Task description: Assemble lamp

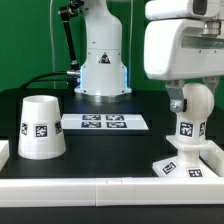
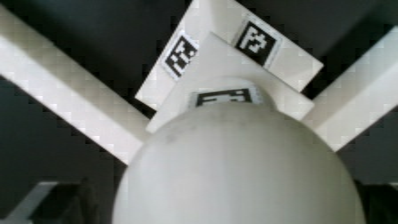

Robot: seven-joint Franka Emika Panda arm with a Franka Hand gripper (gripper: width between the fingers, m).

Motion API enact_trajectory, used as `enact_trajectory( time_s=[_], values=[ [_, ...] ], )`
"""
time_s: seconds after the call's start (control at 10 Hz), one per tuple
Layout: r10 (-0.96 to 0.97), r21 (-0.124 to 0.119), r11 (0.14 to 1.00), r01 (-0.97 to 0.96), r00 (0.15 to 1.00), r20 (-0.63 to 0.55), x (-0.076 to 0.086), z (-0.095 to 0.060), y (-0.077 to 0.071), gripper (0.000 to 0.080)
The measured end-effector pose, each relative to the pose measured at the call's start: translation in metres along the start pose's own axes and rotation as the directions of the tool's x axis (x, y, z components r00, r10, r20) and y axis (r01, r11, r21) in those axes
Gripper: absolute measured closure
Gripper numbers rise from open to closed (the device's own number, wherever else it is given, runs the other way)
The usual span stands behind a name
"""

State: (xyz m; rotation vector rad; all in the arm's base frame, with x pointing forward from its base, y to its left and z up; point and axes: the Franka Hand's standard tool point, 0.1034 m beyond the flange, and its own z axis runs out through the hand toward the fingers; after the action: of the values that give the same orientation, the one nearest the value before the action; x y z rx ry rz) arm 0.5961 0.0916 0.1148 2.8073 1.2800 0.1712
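Arm [image 1: 182,45] overhead, wrist pointing straight down; fingers [image 2: 71,92] open around bulb post [image 1: 190,125].

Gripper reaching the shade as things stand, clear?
Probably yes. The shade stands alone at the exterior view's left, open above; only the flat marker board lies between. The gripper must first lift off the bulb post, which its fingers flank.

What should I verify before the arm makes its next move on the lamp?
1. Bulb post stands upright on the base: ok.
2. Bulb post fully seated in the base: cannot tell, the joint is not clearly seen.
3. Gripper closed on the bulb post: no, its fingers are open.
4. Shade stands alone, wide end down, nothing on it: ok.
5. Shade apart from the marker board: ok.
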Motion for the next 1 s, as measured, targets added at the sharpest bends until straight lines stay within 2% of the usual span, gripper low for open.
enact_trajectory(
  time_s=[0.3,0.6,0.8,1.0],
  values=[
    [-0.211,-0.012,0.977,0.211,0.977,0.019,-0.004,0.0,0.004,0.0101],
    [-0.505,-0.024,0.861,0.508,0.86,0.079,-0.004,0.002,0.005,0.0101],
    [-0.556,-0.045,0.826,0.561,0.826,0.088,-0.005,0.003,0.006,0.0101],
    [-0.54,-0.042,0.837,0.545,0.837,0.091,-0.011,0.003,0.013,0.0101]
  ],
)
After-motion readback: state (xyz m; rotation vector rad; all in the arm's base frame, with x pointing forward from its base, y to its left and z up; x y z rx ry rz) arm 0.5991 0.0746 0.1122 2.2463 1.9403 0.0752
